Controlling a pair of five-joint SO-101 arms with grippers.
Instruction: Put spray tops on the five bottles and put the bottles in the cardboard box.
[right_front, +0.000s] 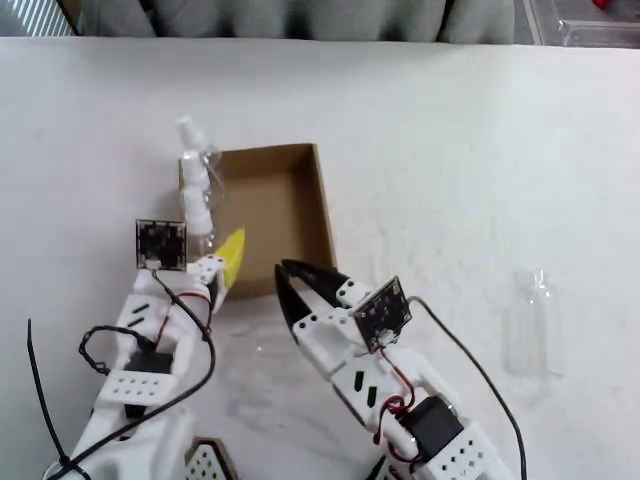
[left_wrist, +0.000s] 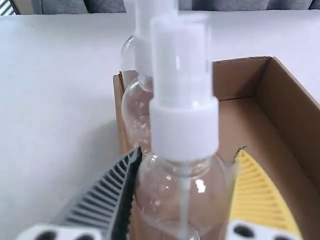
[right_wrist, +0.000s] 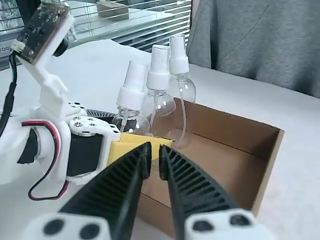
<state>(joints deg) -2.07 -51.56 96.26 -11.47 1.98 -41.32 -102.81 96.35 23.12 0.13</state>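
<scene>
1. Gripping a clear plastic bottle with a white spray top, the left gripper presses its grey ribbed finger and yellow ribbed finger against opposite sides of the bottle's body.
2. That bottle stands upright at the near left corner of the brown cardboard box, just inside the left wall. Whether its base touches the box floor cannot be told.
3. Two more clear spray-topped bottles stand upright in a row behind it along the same wall, close together, the farthest at the far left corner.
4. The right gripper sits just outside the box's near wall, towards its right end. Its two black ribbed fingers are drawn nearly together, with only a slit between them, and hold nothing.
5. In the high view the right gripper points at the box beside the left gripper.
6. A bare-necked clear bottle rests on the white table, well apart from the box on the right arm's side.
</scene>
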